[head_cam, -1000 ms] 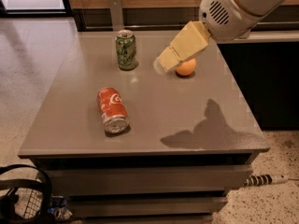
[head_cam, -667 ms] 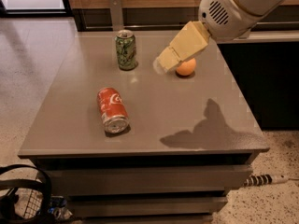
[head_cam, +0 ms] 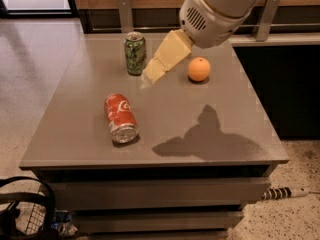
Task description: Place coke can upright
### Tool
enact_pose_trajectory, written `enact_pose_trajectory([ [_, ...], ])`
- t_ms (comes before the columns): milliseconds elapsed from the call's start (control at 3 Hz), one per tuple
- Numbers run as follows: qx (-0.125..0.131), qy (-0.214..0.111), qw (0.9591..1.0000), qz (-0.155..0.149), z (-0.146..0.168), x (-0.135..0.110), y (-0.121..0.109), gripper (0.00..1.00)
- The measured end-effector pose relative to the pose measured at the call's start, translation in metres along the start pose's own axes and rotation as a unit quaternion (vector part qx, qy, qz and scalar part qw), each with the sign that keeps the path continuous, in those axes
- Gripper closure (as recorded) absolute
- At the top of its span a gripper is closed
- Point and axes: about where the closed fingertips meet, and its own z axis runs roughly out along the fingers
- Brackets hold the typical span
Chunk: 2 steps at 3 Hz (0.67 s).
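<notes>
**A:** Two things sit on the floor nearest us. What are they?

**B:** At the lower left there is a black looped object (head_cam: 20, 204) by the table's base; I cannot tell what it is. At the lower right a striped cable (head_cam: 282, 192) lies on the speckled floor.

**A:** And on the table?

**B:** The grey table (head_cam: 75, 149) fills the middle of the frame. Closest to its front edge is the coke can (head_cam: 120, 117), left of centre. It lies on its side, with one silver end turned toward the front and the red body with white script running back. Nothing touches it.

**A:** What is the dark patch to its right?

**B:** That is the arm's shadow (head_cam: 207, 136) on the tabletop.

**A:** Where is the gripper?

**B:** The gripper (head_cam: 151, 73) hangs in the upper middle of the frame. It is cream-coloured and slants down and to the left from the white arm housing (head_cam: 210, 14). Its tip is up and to the right of the coke can, well apart from it. In the frame the tip is just beside the green can (head_cam: 135, 53). I cannot tell whether it is open or closed, and nothing shows in its hold.

**A:** What is farther back?

**B:** An orange (head_cam: 199, 69) rests to the right of the gripper. The green can stands upright to its left, near the table's back edge. At the top of the frame, metal brackets (head_cam: 125, 11) stand against a wood-panelled wall.
</notes>
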Motion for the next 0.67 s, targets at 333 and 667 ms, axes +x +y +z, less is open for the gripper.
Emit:
enact_pose_trajectory([
  [333,0.0,0.047,0.9983,0.033,0.036,-0.002,0.023,0.0],
  [667,-0.001,0.05,0.9957,0.077,0.06,-0.001,0.036,0.0],
])
